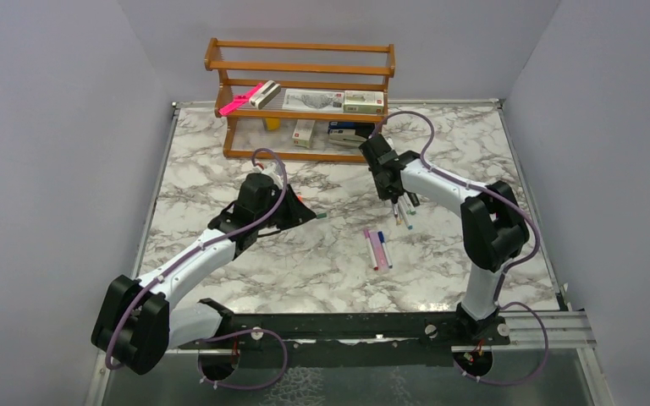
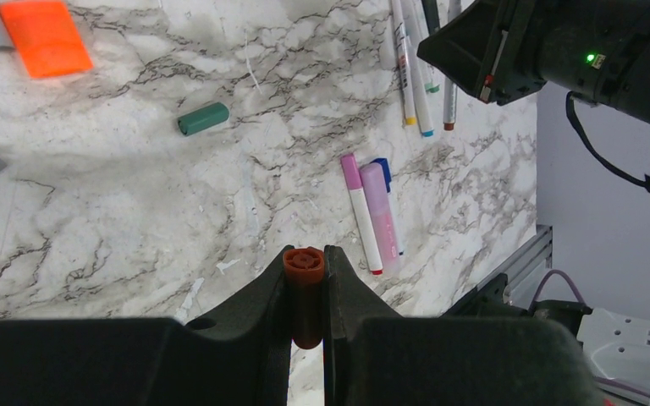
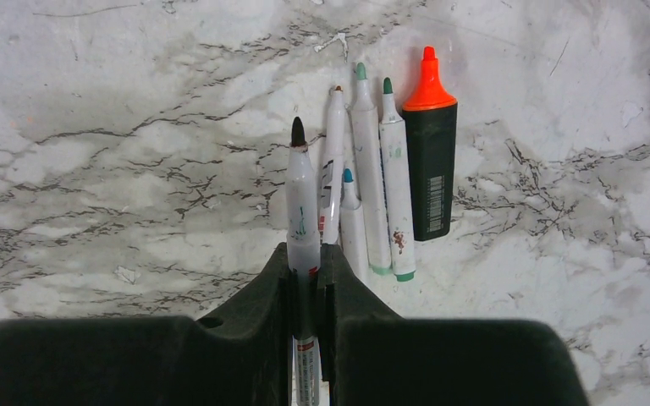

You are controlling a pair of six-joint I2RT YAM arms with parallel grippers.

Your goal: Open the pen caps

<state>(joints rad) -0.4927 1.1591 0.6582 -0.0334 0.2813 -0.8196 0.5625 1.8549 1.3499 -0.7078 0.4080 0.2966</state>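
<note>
Pen caps at the separation step. One rust-red cap [image 2: 303, 288] is pinched end-on between the fingers of the left gripper [image 2: 305, 256], which hangs in front of the left half of the wooden shelf [image 1: 305, 68]. The right gripper [image 3: 305, 254], in front of the shelf's right end, is clamped on a white pen [image 3: 302, 203] whose dark tip is bare. Cap and pen are apart, so this pen counts as opened. Below it, also before the shelf's right end, lie a black highlighter [image 3: 430, 169] and a row of uncapped pens [image 3: 372, 178], touching side by side. A green cap [image 2: 203, 117] and an orange cap [image 2: 46, 38] lie loose on the table [image 1: 220, 169] before the shelf's middle. Farther from the shelf, toward the arm bases, a lilac cap [image 2: 350, 167] and a blue cap [image 2: 382, 163] sit on pens lying side by side. Next move, as judged: each gripper must set down its load, the cap among the loose ones and the pen by the row, before a capped pen is picked up.
</note>
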